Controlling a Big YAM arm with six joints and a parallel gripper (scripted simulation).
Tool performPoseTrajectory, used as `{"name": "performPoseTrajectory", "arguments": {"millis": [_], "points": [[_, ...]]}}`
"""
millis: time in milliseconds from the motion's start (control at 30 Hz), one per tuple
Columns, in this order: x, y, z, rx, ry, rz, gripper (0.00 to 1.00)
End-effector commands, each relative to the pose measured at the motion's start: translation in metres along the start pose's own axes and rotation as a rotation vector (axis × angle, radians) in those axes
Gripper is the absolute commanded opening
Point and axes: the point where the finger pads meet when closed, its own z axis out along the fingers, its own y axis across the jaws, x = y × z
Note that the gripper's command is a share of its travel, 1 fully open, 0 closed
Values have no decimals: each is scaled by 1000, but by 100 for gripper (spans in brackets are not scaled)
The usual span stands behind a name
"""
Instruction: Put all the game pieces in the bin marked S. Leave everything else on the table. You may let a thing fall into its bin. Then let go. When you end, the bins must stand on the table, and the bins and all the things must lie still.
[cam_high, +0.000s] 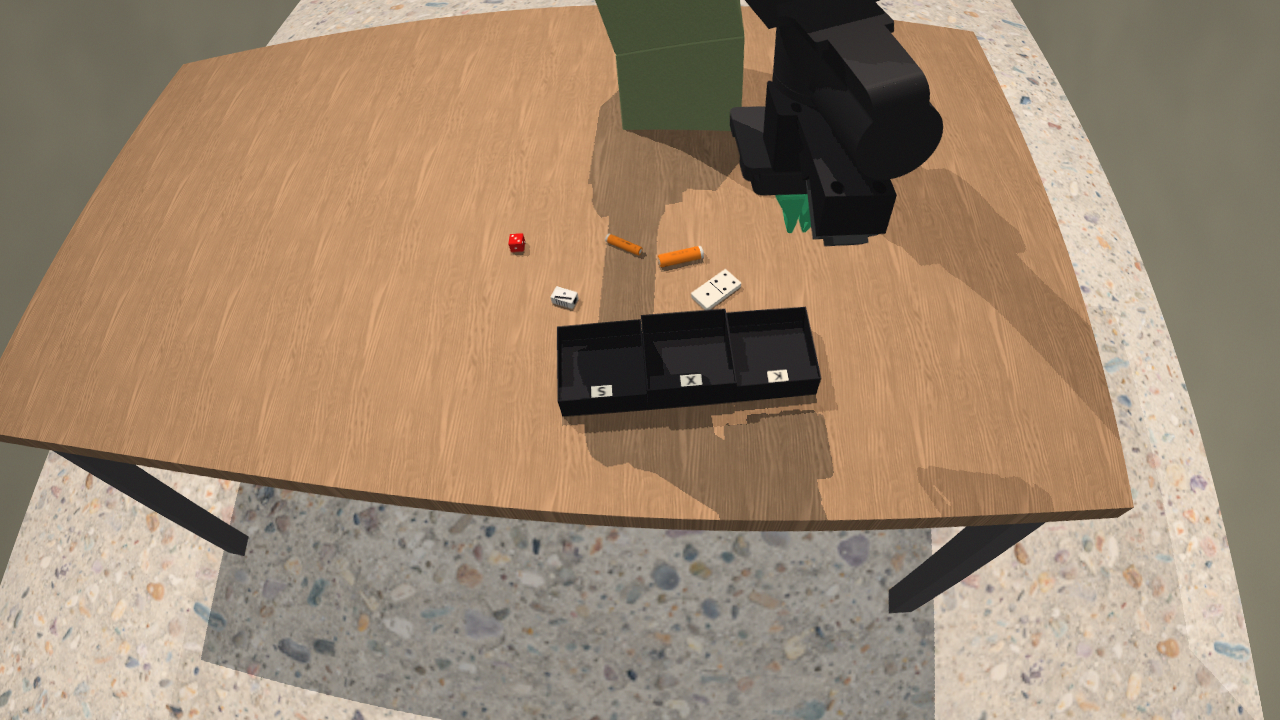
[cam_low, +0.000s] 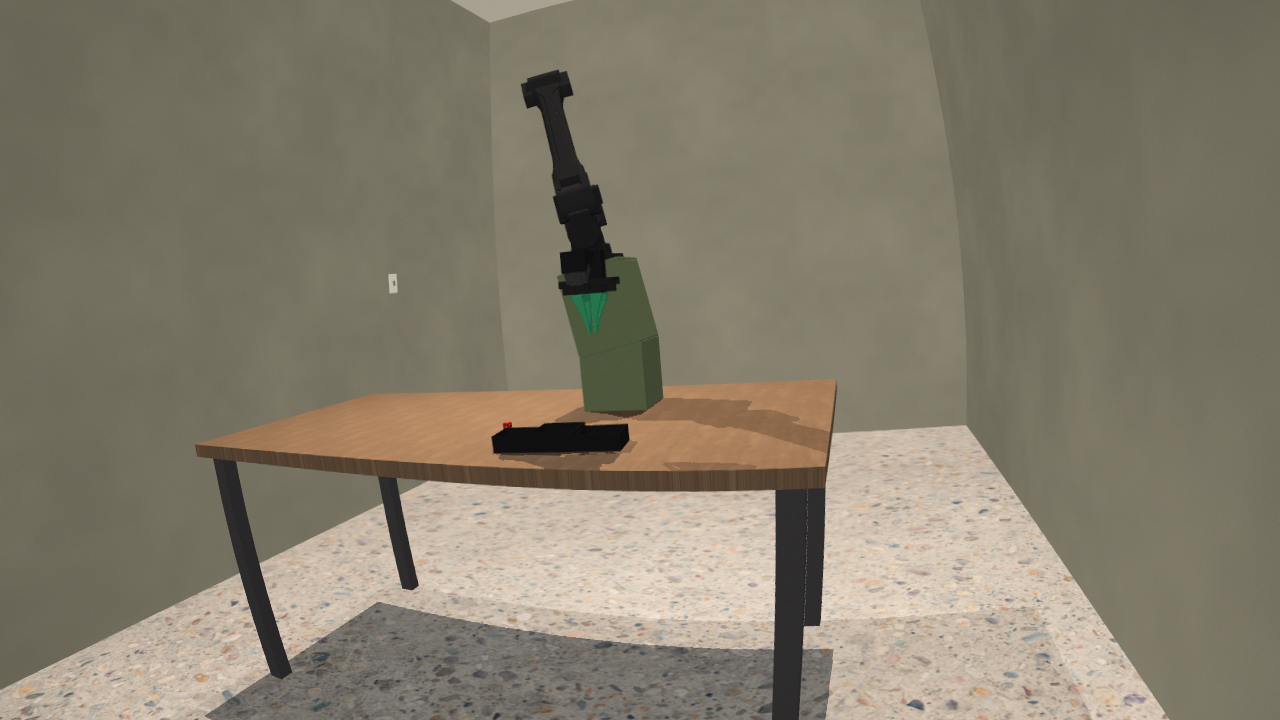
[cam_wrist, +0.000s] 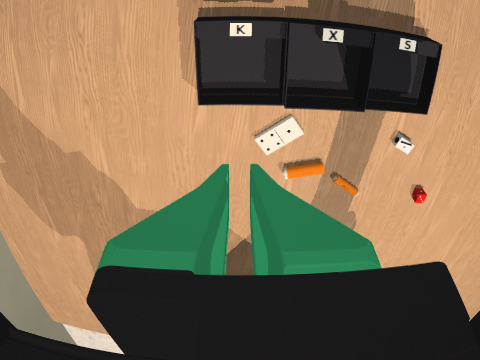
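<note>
hovering above the brown wooden table (cam_high: 358, 223) (cam_low: 358, 429) (cam_wrist: 125, 75) with the black gripper with green tapered fingers (cam_high: 795, 231) (cam_low: 592, 333): drawn nearly together, narrow gap, nothing pinched. to collect: white rectangular domino with black pips (cam_high: 716, 289) (cam_wrist: 279, 134), flat on wood near bins x and k; probably stiff, light, smooth; grip across long edges. also red cubic die with white pips (cam_high: 516, 242) (cam_low: 506, 425) (cam_wrist: 419, 194), on wood, well apart from the domino; probably hard, prone to roll; grip opposite faces. destination: black open bin marked s (cam_high: 604, 405) (cam_low: 505, 444) (cam_wrist: 433, 80).
</note>
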Motion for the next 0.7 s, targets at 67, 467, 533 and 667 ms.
{"name": "performPoseTrajectory", "arguments": {"millis": [67, 467, 533, 667], "points": [[-26, -3, -13, -12, -42, 19, 9], [-26, -3, -11, -10, -34, 13, 9], [-26, -3, -10, -10, -33, 12, 9], [-25, -3, -8, -9, -27, 11, 9]]}}
